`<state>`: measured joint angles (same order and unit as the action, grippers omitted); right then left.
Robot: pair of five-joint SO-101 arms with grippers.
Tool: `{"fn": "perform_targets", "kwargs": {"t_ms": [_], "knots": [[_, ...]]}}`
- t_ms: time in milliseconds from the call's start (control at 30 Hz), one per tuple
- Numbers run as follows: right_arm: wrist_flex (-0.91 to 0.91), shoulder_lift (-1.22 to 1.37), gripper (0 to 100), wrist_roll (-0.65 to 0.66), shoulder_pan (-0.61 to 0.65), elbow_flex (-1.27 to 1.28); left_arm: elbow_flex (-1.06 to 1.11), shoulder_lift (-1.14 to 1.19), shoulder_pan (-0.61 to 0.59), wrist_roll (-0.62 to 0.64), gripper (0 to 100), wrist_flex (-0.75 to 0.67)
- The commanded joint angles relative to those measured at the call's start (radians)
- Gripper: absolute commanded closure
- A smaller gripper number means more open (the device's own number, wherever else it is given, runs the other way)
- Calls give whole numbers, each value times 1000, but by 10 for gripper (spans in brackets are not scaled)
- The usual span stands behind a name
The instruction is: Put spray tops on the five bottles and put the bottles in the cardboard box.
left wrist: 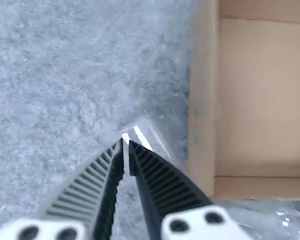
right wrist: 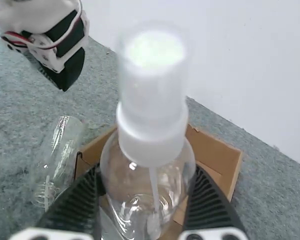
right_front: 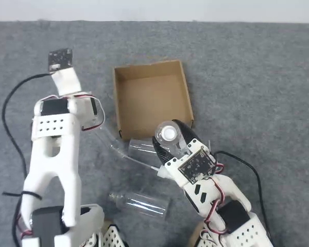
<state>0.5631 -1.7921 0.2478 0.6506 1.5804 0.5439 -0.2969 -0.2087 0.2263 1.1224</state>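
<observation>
Clear plastic bottle with white spray top [right wrist: 140, 170]: upright, clamped round its body by right tool [right wrist: 145, 200], at near corner of open brown cardboard box [right_front: 115, 98]. Left tool [left wrist: 126, 145] narrowed almost closed, tips low over grey carpeted worktop [right_front: 257, 77] beside box wall. Second clear bottle [right_front: 141, 146] lies between tools; third clear bottle [right_front: 143, 203] nearer arm bases.

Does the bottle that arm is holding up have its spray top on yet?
On: a white spray top caps the bottle gripped by the right gripper.
</observation>
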Motion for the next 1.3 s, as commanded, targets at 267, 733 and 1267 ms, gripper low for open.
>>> {"fn": "perform_targets", "kwargs": {"t_ms": [267,733,1267], "knots": [[4,-22,992,15,4,-25,163,-63,-92,-12,989,-279],[38,-21,992,11,-28,-132,311,-63,-112,-11,989,-502],[30,-19,992,15,-25,-298,312,-61,-115,-11,988,-505]]}}
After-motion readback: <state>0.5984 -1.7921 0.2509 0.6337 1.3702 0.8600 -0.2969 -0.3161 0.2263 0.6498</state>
